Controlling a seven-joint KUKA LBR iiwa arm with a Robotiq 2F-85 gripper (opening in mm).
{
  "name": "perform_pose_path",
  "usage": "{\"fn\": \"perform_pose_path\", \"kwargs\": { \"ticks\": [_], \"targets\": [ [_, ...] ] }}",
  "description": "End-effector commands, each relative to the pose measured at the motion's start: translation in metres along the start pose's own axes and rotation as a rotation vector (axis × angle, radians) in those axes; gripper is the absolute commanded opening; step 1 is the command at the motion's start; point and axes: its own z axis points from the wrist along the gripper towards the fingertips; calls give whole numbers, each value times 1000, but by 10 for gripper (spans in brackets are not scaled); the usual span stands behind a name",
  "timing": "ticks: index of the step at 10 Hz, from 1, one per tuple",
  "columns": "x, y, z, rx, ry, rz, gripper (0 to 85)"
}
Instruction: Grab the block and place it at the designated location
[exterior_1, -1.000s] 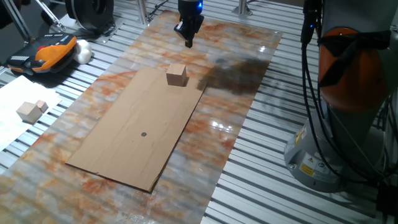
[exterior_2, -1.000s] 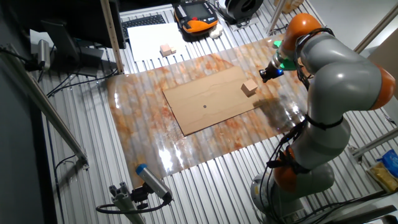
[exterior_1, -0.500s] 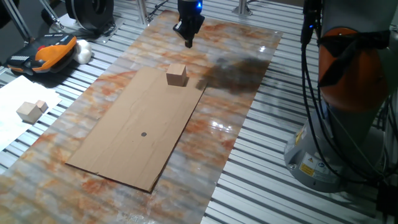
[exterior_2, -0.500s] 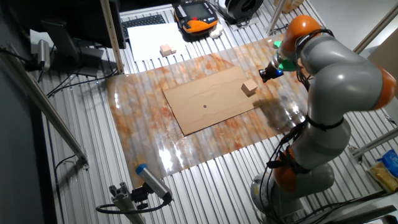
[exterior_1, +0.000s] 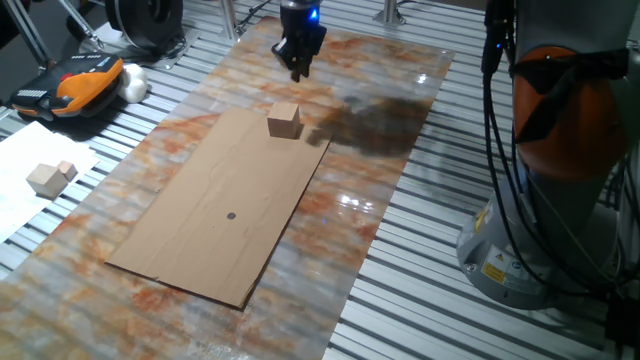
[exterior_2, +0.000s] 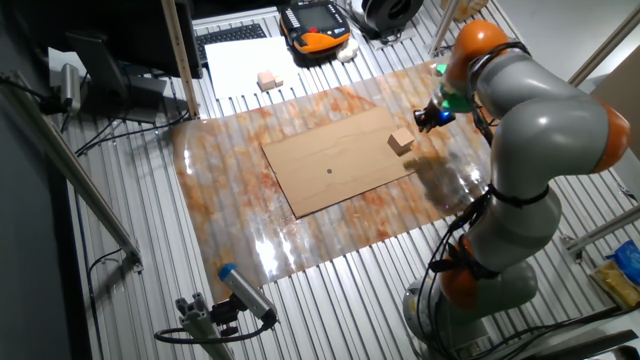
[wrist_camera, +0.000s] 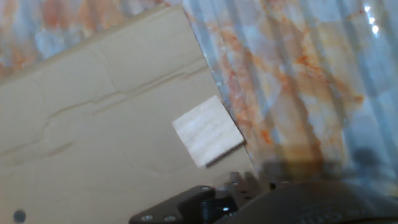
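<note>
One tool (exterior_1: 299, 68), jaw state can't tell, hangs above and just beyond the block (exterior_1: 284, 120), holding nothing. Best to centre over the cube, turn the jaws to match its flat faces, then drop straight. Block sits about midway along the far edge of the cardboard sheet (exterior_1: 215, 215), a cube with no long axis, edges skewed to the sheet's edge, well apart from the dot (exterior_1: 231, 215).

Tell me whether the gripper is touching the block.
Apart. One of the two fixed views shows the gripper hanging above and beyond the block, with bare tabletop visible between them.
</note>
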Motion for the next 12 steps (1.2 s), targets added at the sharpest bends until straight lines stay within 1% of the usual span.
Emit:
{"fn": "perform_pose_path", "kwargs": {
  "ticks": [1,2,3,4,5,6,7,9,10,11,12],
  "targets": [
    [-7,5,14,14,-11,-22,680],
    [-14,7,24,11,-13,-64,850],
    [-20,5,29,8,-11,-107,850],
    [-26,3,30,4,3,-161,850],
    [-27,5,34,9,36,-187,850],
    [-25,10,40,2,34,-188,850],
    [-25,12,45,6,17,-204,850],
    [-26,14,54,22,20,-238,850],
    [-26,17,63,22,27,-236,850],
    [-26,20,72,12,22,-231,850],
    [-25,22,78,8,14,-228,850]
  ]
}}
